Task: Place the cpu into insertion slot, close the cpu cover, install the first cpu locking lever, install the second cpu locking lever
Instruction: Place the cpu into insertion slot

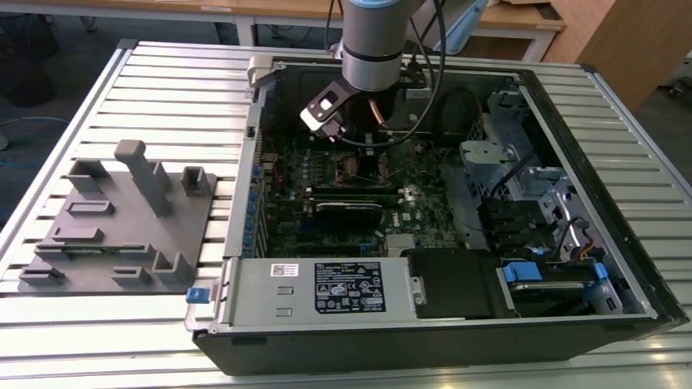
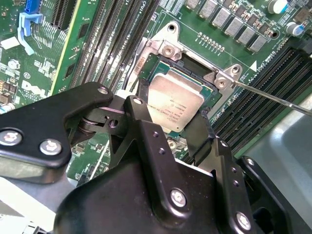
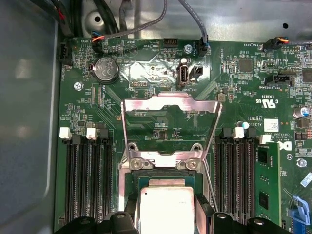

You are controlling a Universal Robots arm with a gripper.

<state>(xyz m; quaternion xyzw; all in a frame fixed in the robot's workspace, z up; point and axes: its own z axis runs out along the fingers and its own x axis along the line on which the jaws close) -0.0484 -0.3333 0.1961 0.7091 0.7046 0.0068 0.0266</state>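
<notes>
The cpu, a silver square chip, lies in the insertion slot on the green motherboard. My gripper is shut on the cpu, one black finger on each of two opposite edges. In the first wrist view the cpu shows between the same fingers. The cpu cover, a silver frame with a square cut-out, stands flipped open away from the slot. A thin locking lever sticks out unlatched beside the socket. In the exterior view my gripper hangs low inside the open computer case.
Long black memory slots flank the socket on both sides. Cables run along the case wall beyond the board. The power supply and drive bays line the case's near side. A grey fixture plate lies at the exterior view's left.
</notes>
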